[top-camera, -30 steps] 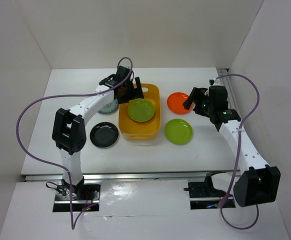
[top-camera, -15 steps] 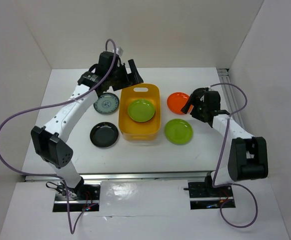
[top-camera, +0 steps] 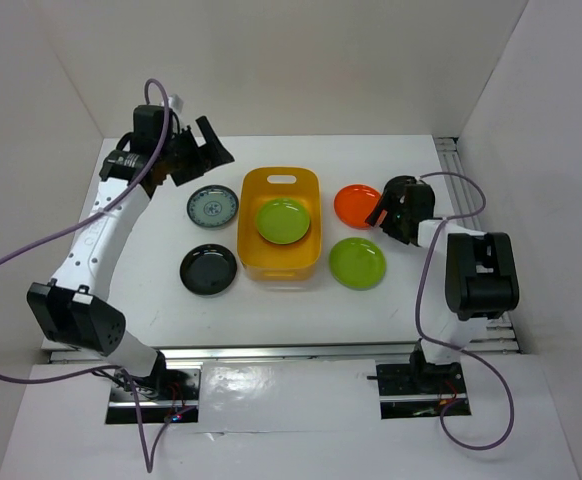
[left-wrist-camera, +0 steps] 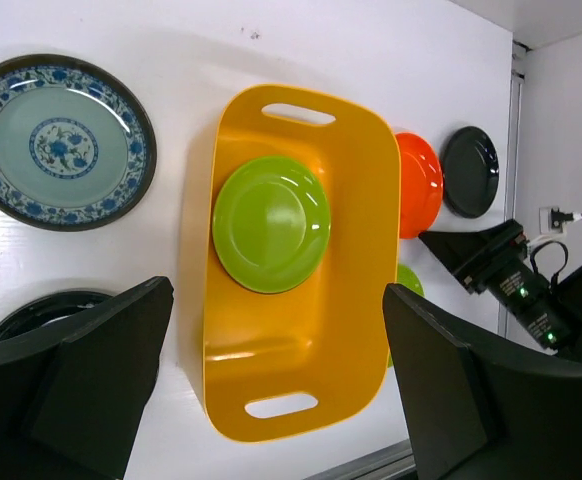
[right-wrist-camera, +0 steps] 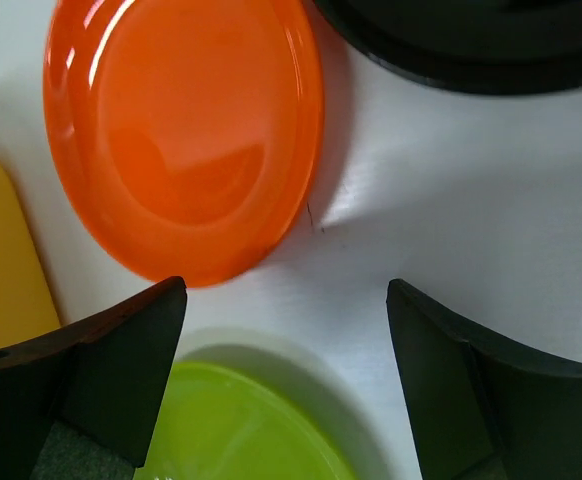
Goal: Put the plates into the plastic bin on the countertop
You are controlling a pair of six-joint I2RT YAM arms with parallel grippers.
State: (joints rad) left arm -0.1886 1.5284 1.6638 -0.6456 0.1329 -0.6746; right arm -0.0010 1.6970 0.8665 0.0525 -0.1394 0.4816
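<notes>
One green plate in the bin (top-camera: 247,243)
The yellow bin sits on the white table (top-camera: 131,250) with one green plate (top-camera: 282,220) lying flat inside. The blue plate (top-camera: 213,207), black plate (top-camera: 209,269), orange plate (top-camera: 354,204) and other green plate (top-camera: 357,262) lie around it. The left gripper (top-camera: 203,155) has swung away to the left, fingers spread wide and empty. The right gripper (top-camera: 381,208) has dropped low beside the orange plate, fingers spread too

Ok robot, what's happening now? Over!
Left tool open, empty, high near patterned plate. Right tool open, low by orange plate. One green plate in bin, others on countertop. Nothing in the way.
</notes>
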